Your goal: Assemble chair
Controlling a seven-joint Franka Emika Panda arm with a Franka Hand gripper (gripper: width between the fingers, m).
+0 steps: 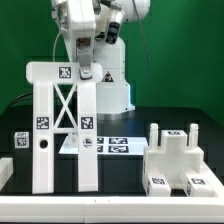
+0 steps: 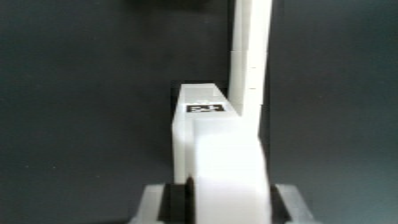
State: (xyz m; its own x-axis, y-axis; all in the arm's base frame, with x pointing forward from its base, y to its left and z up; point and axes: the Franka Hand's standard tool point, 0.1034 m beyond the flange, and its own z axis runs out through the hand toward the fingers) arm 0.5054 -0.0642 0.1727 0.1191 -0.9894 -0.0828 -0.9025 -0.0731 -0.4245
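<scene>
A tall white chair frame (image 1: 64,105) stands upright on the black table in the exterior view. It has two uprights, a top bar, an X brace and several square tags. My gripper (image 1: 88,72) reaches down from above and is shut on the top of the upright at the exterior view's right. In the wrist view my gripper (image 2: 222,205) has its fingers (image 2: 160,203) on both sides of a chunky white bar (image 2: 217,150) with a tag (image 2: 205,105) on it. A thinner white bar (image 2: 253,50) runs on beyond it.
A blocky white chair piece (image 1: 176,158) with raised posts and tags sits at the exterior view's right. The marker board (image 1: 112,146) lies flat behind the frame. A small tagged white piece (image 1: 20,141) stands at the far left. The arm's base (image 1: 112,85) rises at the back.
</scene>
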